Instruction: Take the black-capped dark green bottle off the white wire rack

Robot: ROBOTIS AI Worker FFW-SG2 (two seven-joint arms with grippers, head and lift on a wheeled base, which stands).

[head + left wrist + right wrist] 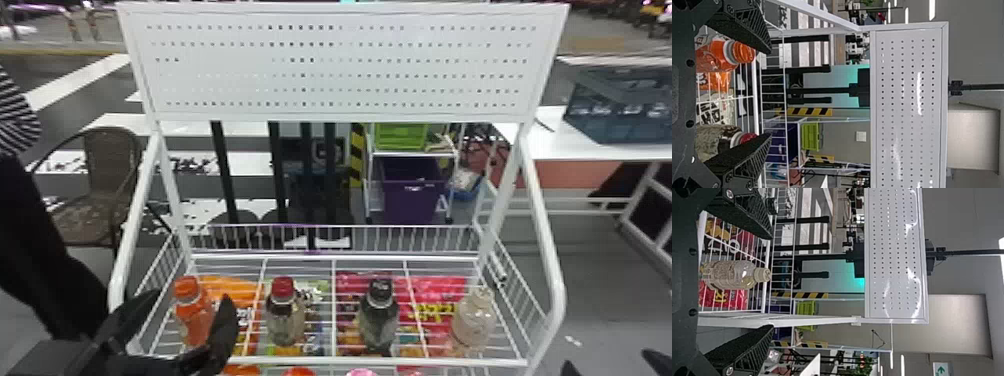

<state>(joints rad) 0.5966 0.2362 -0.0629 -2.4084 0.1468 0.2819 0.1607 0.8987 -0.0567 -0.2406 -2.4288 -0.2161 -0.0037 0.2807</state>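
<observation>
- White wire forms the rack (430, 361); we judge that its raised sides keep goods from sliding off.
- We locate the black-capped bottle (378, 320) upright on the rack, between the red-capped bottle (285, 317) and the pale-capped bottle (472, 320). The spacing probably serves to leave room for fingers.
- We find the left gripper (192, 295) at the rack's left front, by the orange bottle (192, 312): fingers wide apart, nothing held.
- We find the right gripper (770, 282) before the rack's right end, its fingers also spread wide and empty, which in our judgement readies it to go around a bottle.
- We rate the task as at the approach step. The right gripper should shift left until its fingers straddle the black-capped bottle; careless travel could topple the pale-capped bottle.
</observation>
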